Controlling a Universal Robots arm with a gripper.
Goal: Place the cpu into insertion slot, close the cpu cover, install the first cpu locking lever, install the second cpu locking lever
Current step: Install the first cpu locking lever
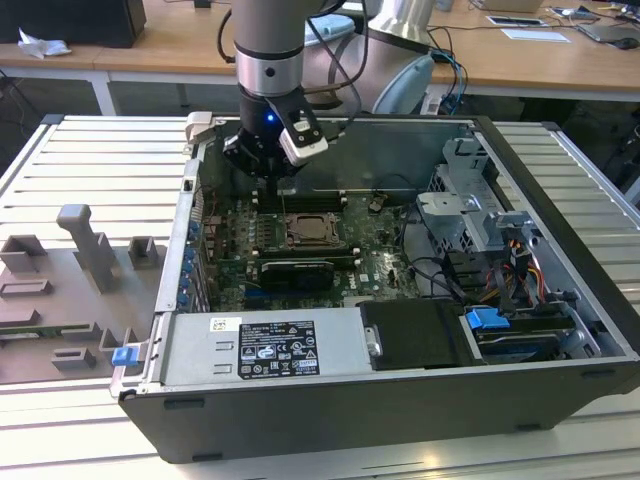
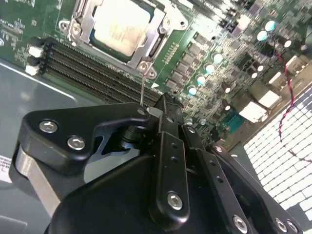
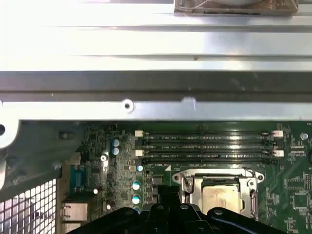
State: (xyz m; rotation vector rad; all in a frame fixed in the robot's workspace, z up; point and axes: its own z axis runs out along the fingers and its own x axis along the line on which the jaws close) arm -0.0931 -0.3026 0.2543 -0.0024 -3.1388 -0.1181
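The cpu (image 2: 117, 25) lies flat in the insertion slot (image 1: 305, 232) in the middle of the green motherboard, its pale metal top showing. The silvery cpu cover (image 2: 157, 43) is down around it like a frame. A thin wire locking lever (image 2: 142, 87) stands up from one socket corner and reaches to my gripper (image 2: 168, 102). The black fingers are together with nothing between them, and the lever runs just beside the tip. In the exterior view the gripper (image 1: 268, 180) hangs low inside the case, just behind the socket. The first wrist view has the cpu (image 3: 219, 197) and cover (image 3: 187, 181) beside the gripper (image 3: 168, 197).
Long black memory slots (image 3: 204, 146) lie between the socket and the case's rear wall (image 3: 156, 90). A white-labelled power supply box (image 1: 275, 345) fills the near side. A drive cage (image 1: 470, 210) and cables stand at the exterior view's right. A grey fixture (image 1: 90, 250) sits outside the case.
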